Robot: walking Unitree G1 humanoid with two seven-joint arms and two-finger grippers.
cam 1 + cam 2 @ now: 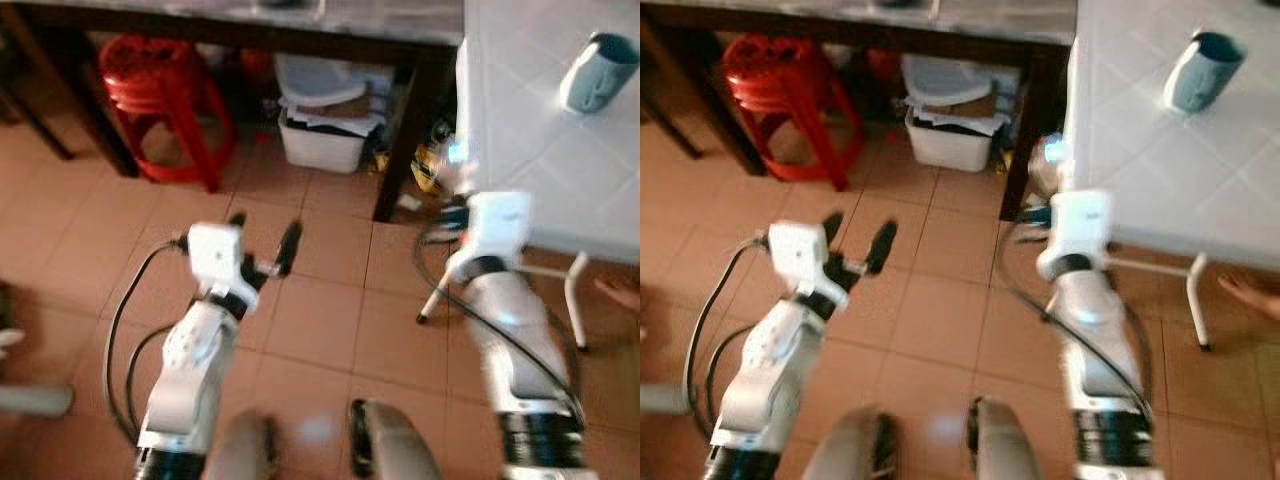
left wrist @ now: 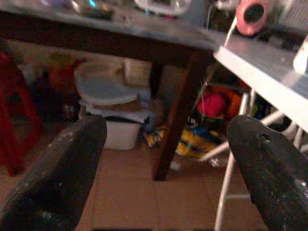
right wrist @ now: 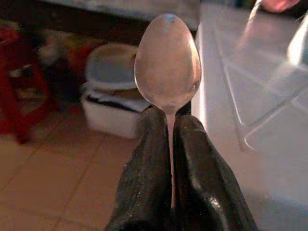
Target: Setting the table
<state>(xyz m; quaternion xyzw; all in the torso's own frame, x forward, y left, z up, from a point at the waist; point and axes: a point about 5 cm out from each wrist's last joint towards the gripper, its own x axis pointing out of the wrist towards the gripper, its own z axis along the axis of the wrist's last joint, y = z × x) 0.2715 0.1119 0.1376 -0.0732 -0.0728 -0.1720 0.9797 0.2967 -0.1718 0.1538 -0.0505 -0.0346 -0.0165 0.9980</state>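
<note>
Right gripper (image 3: pixel 171 144) pinching spoon (image 3: pixel 167 62); left gripper (image 1: pixel 262 238) spread

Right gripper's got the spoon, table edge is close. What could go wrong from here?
1. The right gripper pinches the spoon only by its thin handle, so it may twist or slip out.
2. The bowl sticks out in front; it might knock the white table edge.
3. The blue cup stands near that side and could be bumped.
</note>
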